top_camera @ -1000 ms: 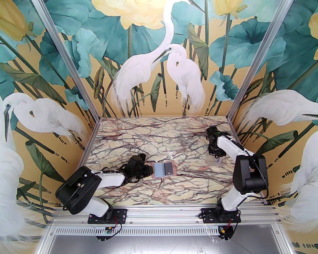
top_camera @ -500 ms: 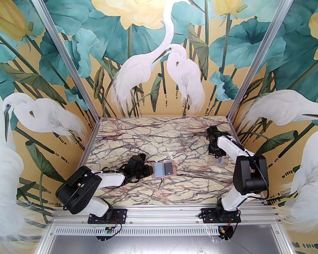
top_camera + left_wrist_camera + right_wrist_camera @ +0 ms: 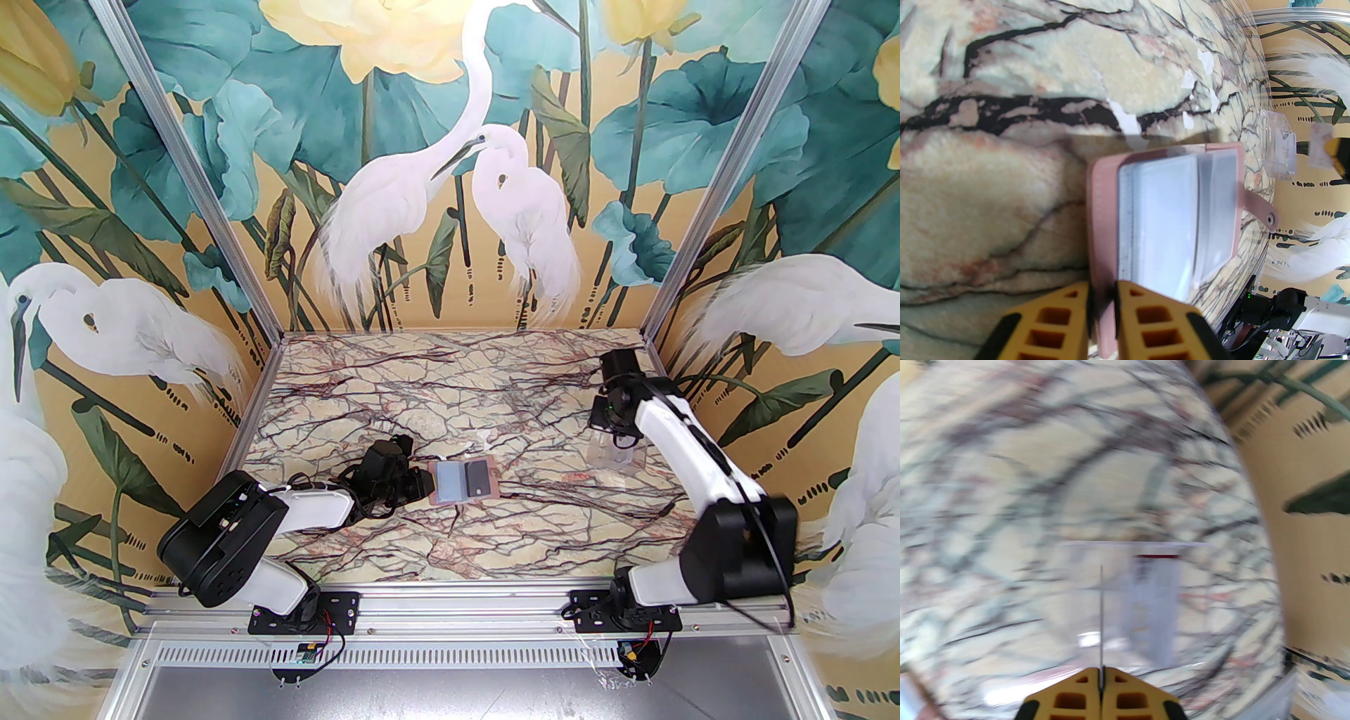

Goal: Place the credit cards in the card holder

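The dusty-pink card holder (image 3: 464, 482) lies open on the marble table, its pale grey-blue sleeves up and its snap tab (image 3: 1262, 211) pointing right. A dark card (image 3: 479, 478) sits in its right half. My left gripper (image 3: 1102, 288) is shut on the holder's near pink cover (image 3: 1104, 197), at the holder's left edge in the top view. My right gripper (image 3: 1101, 671) is shut on a thin credit card (image 3: 1101, 613) seen edge-on, just above a clear stand (image 3: 622, 460). Another pale credit card (image 3: 1151, 606) stands in that stand, blurred.
The clear stand (image 3: 1281, 151) sits near the right wall. Small white flecks (image 3: 1206, 63) lie on the table (image 3: 436, 394) behind the holder. Painted walls close in three sides.
The right gripper has closed on a card. The right arm's elbow has swung down and to the right and its wrist has shifted back a little. The left arm and holder have not moved.
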